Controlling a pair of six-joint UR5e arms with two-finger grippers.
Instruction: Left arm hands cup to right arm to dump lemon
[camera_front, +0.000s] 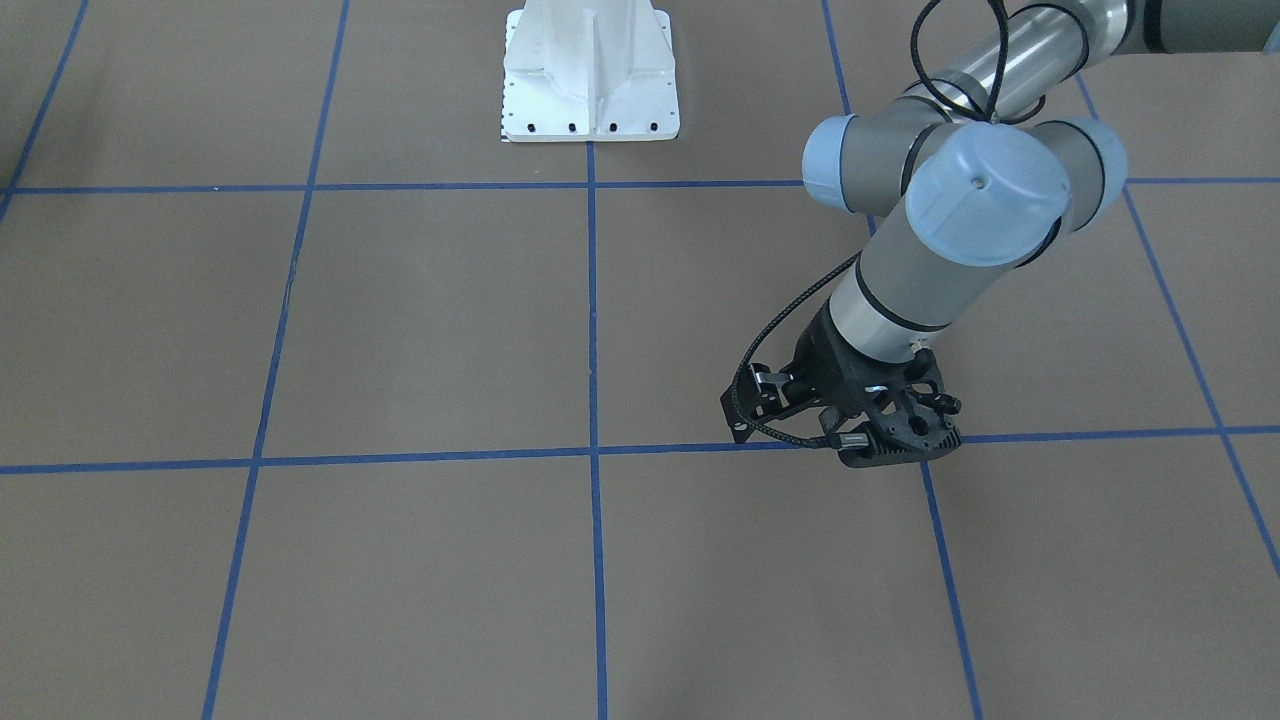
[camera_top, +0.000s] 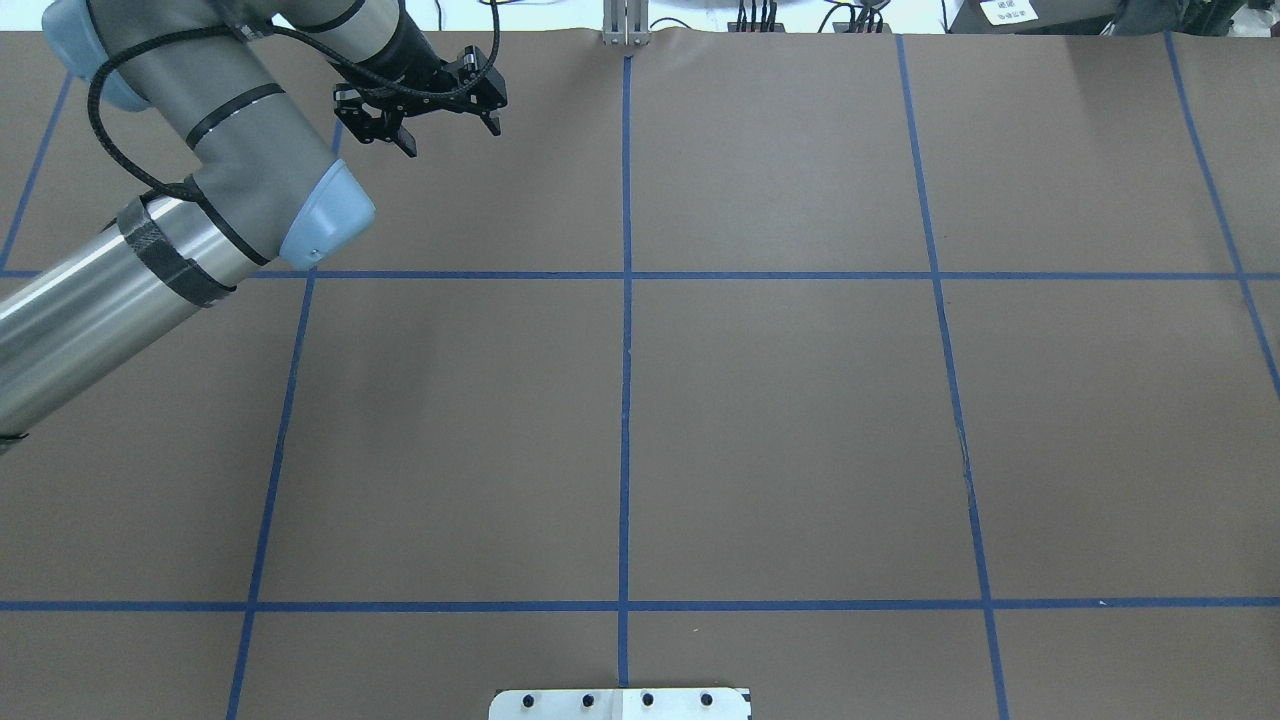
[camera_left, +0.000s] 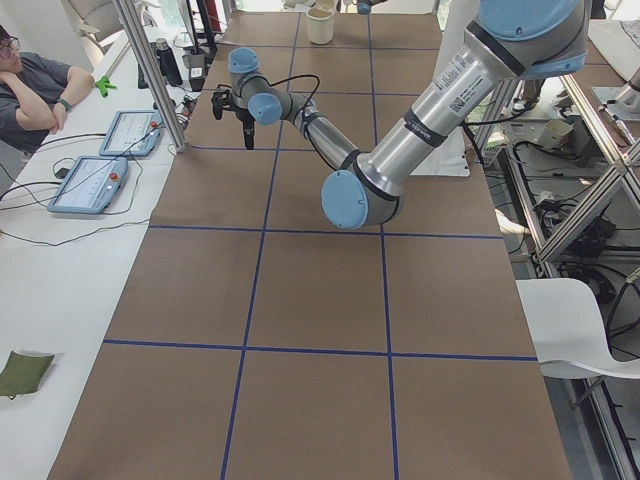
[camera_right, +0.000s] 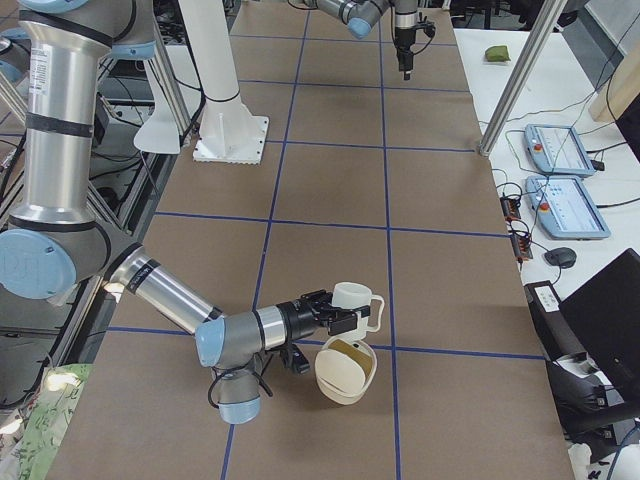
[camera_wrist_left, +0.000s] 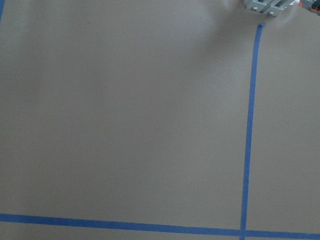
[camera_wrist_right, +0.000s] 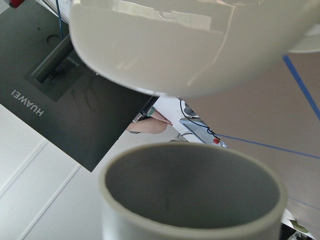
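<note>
In the exterior right view the cream-white cup (camera_right: 355, 300), handle to the right, hangs at my right gripper (camera_right: 325, 312), just above a cream bowl (camera_right: 345, 372) at the table's near end; I cannot tell there whether the fingers are shut. In the right wrist view the cup's dark grey inside (camera_wrist_right: 192, 187) faces the camera and holds no slice, with the bowl's white wall (camera_wrist_right: 175, 50) close by. The lemon shows in no view. My left gripper (camera_top: 452, 135) is open and empty, high over the table's far left; it also shows in the front-facing view (camera_front: 860, 440).
The white robot pedestal (camera_front: 590, 75) stands at the table's robot side. A side table with two teach pendants (camera_right: 560, 150), a laptop and metal frame posts (camera_right: 520, 70) runs along the far edge. A seated operator (camera_left: 30, 85) is beside it.
</note>
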